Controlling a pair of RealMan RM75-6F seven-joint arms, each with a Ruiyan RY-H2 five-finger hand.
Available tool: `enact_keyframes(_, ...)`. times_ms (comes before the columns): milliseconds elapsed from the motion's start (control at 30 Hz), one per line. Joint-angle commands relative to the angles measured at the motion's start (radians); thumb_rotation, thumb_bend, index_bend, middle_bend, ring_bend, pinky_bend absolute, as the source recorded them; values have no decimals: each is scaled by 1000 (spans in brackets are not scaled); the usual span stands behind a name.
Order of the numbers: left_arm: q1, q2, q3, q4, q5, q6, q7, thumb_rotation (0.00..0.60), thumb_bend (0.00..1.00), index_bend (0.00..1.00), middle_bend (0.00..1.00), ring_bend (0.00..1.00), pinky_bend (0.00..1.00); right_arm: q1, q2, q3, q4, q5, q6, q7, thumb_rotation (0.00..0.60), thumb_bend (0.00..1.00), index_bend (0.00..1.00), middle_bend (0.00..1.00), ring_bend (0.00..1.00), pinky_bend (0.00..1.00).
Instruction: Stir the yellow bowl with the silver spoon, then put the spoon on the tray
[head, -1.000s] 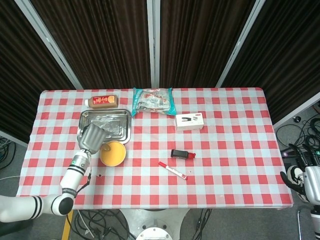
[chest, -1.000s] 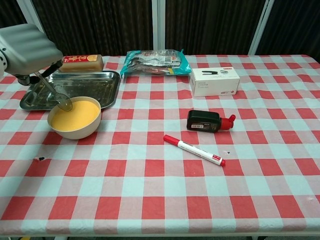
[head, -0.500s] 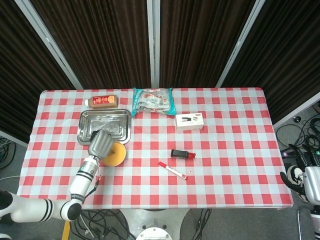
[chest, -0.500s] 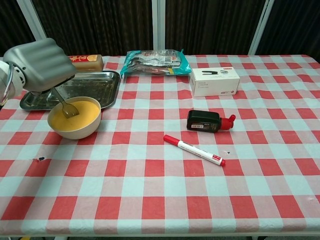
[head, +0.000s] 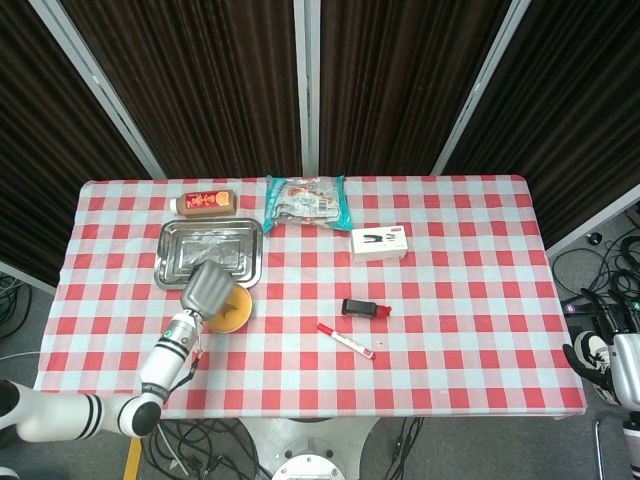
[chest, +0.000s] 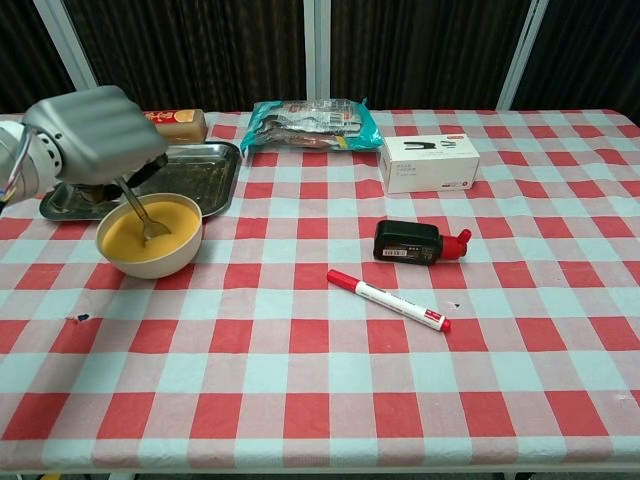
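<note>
Nearest the robot, on the red-and-white checked tablecloth (chest: 300, 400), lies a red-capped marker pen with a white barrel (chest: 388, 299), set at a slant, and just beyond it a small black bottle with a red nozzle (chest: 419, 242) rests on its side. To the left, at about the same depth as the bottle, stands the round yellow bowl with a cream outer wall (chest: 150, 235), holding a yellow-orange filling. The grey left hand (chest: 95, 135) hangs above the bowl's far-left edge with its fingers closed around the handle of the slim silver spoon (chest: 140, 214) — the spoon slopes down from the hand and its tip is in the filling near the middle of the bowl. In the head view the same left hand (head: 207, 288) covers the left part of the bowl (head: 232, 312). Directly behind the bowl sits the rectangular shiny metal tray (chest: 205, 170), just beside it but apart. Further back, a brown and orange bottle lies along the tray's far side, a clear packet with teal edges (chest: 310, 124) lies near the table's middle, and a white box printed with a stapler picture (chest: 428, 163) sits to the right. The right hand (head: 622, 362) shows only partly at the lower right edge of the head view, off the table — whether its fingers are apart or together cannot be told.
</note>
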Motion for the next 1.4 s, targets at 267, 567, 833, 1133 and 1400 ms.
enact_keyframes(267, 1, 55, -20, 21, 19, -3, -77, 600, 401, 658, 1000, 995, 1000, 2, -1, 0, 0, -3, -2, -3, 600, 212, 128, 322, 105, 226)
enact_keyframes(567, -13, -9, 46, 74, 40, 59, 119, 600, 402, 658, 1000, 995, 1000, -4, 3, -3, -3, 1, 0, -4, 600, 211, 127, 322, 105, 226)
enact_keyframes(833, -1, -46, 62, 94, 61, 113, 191, 600, 403, 667, 1000, 996, 1000, -1, 2, -3, -6, 0, -7, -8, 600, 212, 128, 322, 105, 226)
enact_keyframes(1133, 1, -58, 63, 94, 73, 52, 145, 600, 405, 674, 1000, 996, 1000, -3, 0, -3, 1, 2, -6, 0, 600, 211, 127, 323, 105, 227)
enact_keyframes(1400, 7, -9, 40, 116, 75, -73, -59, 600, 409, 679, 1000, 996, 1000, -5, 2, -2, -1, 4, -4, -1, 600, 212, 128, 322, 105, 228)
